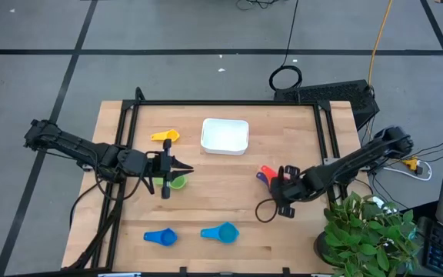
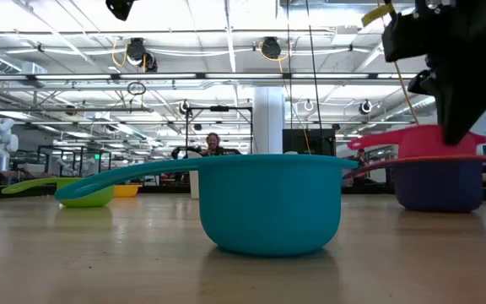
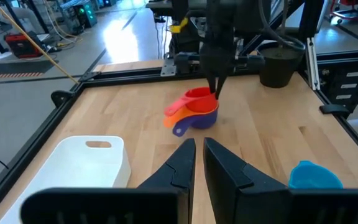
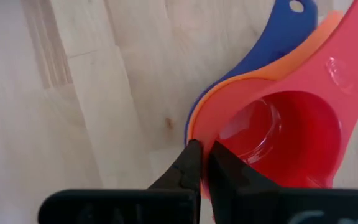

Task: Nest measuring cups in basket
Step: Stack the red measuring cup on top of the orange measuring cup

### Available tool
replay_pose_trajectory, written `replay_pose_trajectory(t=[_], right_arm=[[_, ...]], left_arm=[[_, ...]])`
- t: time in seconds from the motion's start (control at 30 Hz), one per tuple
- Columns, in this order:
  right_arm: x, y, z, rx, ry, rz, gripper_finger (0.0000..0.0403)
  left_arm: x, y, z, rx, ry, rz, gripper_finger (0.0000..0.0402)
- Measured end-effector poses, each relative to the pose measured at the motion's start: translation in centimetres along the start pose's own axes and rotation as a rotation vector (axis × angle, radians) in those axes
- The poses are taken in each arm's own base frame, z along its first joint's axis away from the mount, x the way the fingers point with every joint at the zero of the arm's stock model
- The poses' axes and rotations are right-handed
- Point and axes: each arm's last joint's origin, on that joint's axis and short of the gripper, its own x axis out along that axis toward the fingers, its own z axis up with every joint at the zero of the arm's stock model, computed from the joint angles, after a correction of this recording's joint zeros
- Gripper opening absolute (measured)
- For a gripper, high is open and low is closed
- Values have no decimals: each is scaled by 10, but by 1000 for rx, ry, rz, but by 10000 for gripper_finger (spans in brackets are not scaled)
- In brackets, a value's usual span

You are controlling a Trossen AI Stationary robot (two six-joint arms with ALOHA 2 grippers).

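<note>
A nested stack with a red cup (image 4: 291, 134) in an orange cup (image 4: 253, 78) in a navy cup (image 4: 278, 31) stands on the table right of centre (image 1: 264, 175). My right gripper (image 4: 205, 163) is shut on its rim. My left gripper (image 1: 184, 170) hangs shut and empty beside the green cup (image 1: 177, 182), which rests on the table. The white basket (image 1: 224, 135) stands at the far middle, the yellow cup (image 1: 165, 136) to its left. The blue cup (image 1: 160, 237) and the light blue cup (image 1: 221, 231) lie near the front edge. My right gripper pinches the stack's rim (image 4: 197, 134) on the side away from the handles. One finger (image 4: 188, 163) is outside the cups and the other (image 4: 225, 171) inside the red cup. The fingers come from above, pointing down. The navy cup's bottom (image 2: 439, 201) sits on the table.
A black frame (image 1: 229, 103) runs around the tabletop. A potted plant (image 1: 368, 231) stands at the front right corner. Bare wood lies between the basket and the two blue cups.
</note>
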Motion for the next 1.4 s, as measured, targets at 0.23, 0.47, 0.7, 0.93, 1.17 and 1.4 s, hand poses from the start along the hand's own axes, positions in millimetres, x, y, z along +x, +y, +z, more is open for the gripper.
replay_pose_trajectory(t=[0.23, 0.47, 0.7, 0.93, 1.17, 1.4], right_arm=[[4, 1, 0, 12, 25, -6, 7], [-5, 0, -1, 38, 4, 37, 67], [-17, -3, -3, 51, -27, 89, 141], [-40, -18, -4, 102, -179, 54, 150], [-78, -32, -18, 121, -420, 51, 133], [-94, -45, -23, 155, -534, 24, 130]], left_arm=[[0, 0, 0, 0, 0, 0, 37], [0, 0, 0, -2, 2, 0, 37], [0, 0, 0, -9, 2, 1, 37], [26, -8, -3, -12, -14, 6, 37], [72, -13, -18, 41, -16, -22, 37], [110, -10, -18, 52, 22, -58, 67]])
